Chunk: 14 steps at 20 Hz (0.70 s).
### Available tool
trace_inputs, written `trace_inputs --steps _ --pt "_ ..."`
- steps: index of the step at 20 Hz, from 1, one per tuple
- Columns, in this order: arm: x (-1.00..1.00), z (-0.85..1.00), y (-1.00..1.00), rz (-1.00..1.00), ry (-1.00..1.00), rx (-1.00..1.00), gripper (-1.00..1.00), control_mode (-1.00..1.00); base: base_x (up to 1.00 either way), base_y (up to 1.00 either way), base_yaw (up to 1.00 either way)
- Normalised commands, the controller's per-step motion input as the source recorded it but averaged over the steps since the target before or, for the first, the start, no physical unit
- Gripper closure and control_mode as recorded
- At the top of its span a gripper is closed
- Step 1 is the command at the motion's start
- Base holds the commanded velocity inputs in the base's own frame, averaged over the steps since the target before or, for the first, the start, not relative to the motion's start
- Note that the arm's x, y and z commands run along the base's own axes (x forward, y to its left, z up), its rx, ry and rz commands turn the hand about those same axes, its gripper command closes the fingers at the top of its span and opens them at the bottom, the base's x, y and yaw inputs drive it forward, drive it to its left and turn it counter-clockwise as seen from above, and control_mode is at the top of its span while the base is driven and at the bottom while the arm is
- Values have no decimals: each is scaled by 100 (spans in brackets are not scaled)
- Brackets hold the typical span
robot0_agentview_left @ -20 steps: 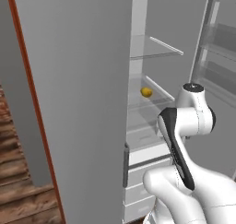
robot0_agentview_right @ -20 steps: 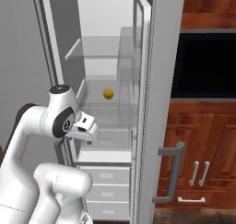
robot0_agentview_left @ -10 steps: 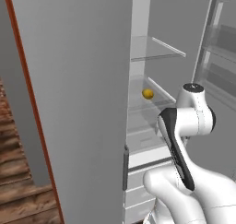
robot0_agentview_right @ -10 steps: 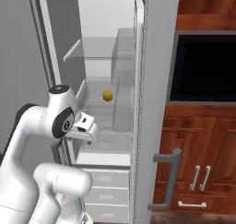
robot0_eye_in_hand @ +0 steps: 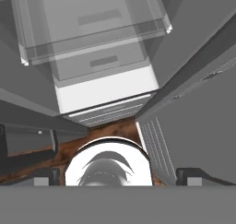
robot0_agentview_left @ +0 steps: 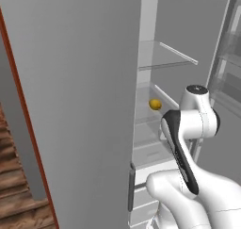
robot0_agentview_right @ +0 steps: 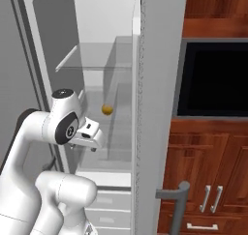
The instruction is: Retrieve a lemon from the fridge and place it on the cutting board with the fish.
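— White arm up close, folded in front of the open fridge [robot0_agentview_right: 160,84]; what was the hand doing?

— The gripper [robot0_eye_in_hand: 117,176] pointed steeply down at the lower drawers and the wooden floor, its two dark tips set wide apart at the bottom corners of the hand view, with nothing between them.

— And the lemon [robot0_agentview_left: 155,104]?

— Further in, resting on a glass shelf [robot0_agentview_right: 94,62] level well behind the wrist, small and yellow, apart from the walls. The cutting board and fish weren't anywhere I could see.

— So how should the reach have gone?

— My judgement: lift and level the wrist first so the fingers faced the shelf, then go in past the open door on the right, under the upper glass shelf. Keep the jaws spread, straddle the fruit at its widest, and close gently, since a round lemon would likely roll if nudged from one side.
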Motion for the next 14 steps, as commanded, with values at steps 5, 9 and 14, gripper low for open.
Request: trace_inputs --steps 5,9,14 --pt "0 0 0 0 0 0 -100 100 25 -12 1" --pt "0 0 0 0 0 0 -100 100 13 -23 3" --pt "0 0 0 0 0 0 -100 100 21 -26 4"
